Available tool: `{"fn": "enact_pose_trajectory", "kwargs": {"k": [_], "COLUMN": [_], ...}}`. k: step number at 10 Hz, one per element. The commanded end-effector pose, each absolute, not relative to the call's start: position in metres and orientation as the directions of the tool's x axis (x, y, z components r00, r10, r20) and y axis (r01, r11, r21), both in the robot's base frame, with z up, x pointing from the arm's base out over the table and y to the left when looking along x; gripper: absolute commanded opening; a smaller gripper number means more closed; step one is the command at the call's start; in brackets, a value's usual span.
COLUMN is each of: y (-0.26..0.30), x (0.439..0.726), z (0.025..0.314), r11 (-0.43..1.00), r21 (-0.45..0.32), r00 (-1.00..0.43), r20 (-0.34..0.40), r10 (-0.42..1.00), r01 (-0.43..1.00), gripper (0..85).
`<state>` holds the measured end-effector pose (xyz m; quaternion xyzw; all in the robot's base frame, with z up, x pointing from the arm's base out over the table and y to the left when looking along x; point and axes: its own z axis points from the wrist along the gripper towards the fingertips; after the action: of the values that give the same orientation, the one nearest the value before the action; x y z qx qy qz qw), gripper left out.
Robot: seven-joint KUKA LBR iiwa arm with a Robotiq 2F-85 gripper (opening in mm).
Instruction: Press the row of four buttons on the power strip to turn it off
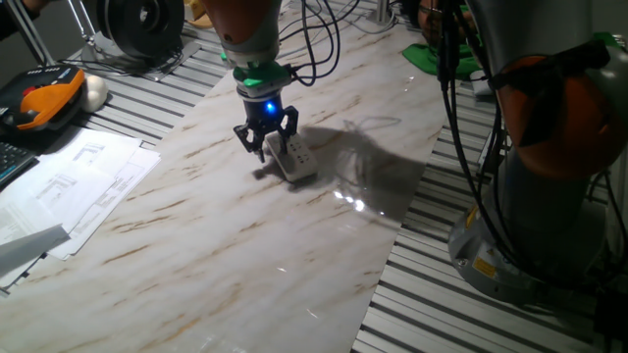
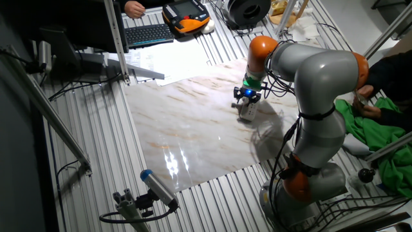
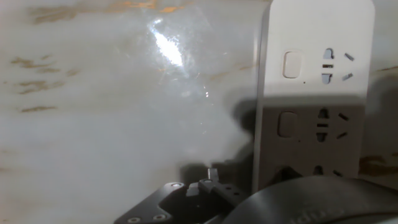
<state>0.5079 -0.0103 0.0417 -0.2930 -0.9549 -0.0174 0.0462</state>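
The power strip [image 1: 292, 155] is a small white block lying on the marble-patterned sheet [image 1: 216, 245]. My gripper [image 1: 265, 145] stands right over its far-left end, its blue light on, with the fingertips down at the strip's top. The other fixed view shows the same gripper [image 2: 246, 98] above the power strip [image 2: 248, 111]. In the hand view the power strip [image 3: 314, 93] fills the right side. Two pale buttons of the row [image 3: 291, 64] show beside dark socket holes. A dark rounded part of my hand [image 3: 311, 199] covers the rest of the row. The first fixed view shows a gap between the fingertips.
White paper sheets [image 1: 78, 186] and an orange pendant [image 1: 44, 98] lie at the left. A green cloth [image 1: 432, 54] sits at the back right, and the arm's base [image 1: 549, 196] and cables stand at the right. A keyboard [image 2: 148, 32] lies beyond the sheet.
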Motion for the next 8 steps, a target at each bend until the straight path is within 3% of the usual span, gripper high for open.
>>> {"fn": "enact_pose_trajectory", "kwargs": {"k": [1, 8], "y": [-0.010, 0.002], "x": [0.507, 0.496], "z": [0.038, 0.058], "r11": [0.827, 0.815], "r21": [0.007, -0.012], "r00": [-0.823, -0.808], "r20": [0.101, 0.117], "r10": [0.559, 0.577], "r01": [0.562, 0.580], "gripper": [51.0, 51.0]}}
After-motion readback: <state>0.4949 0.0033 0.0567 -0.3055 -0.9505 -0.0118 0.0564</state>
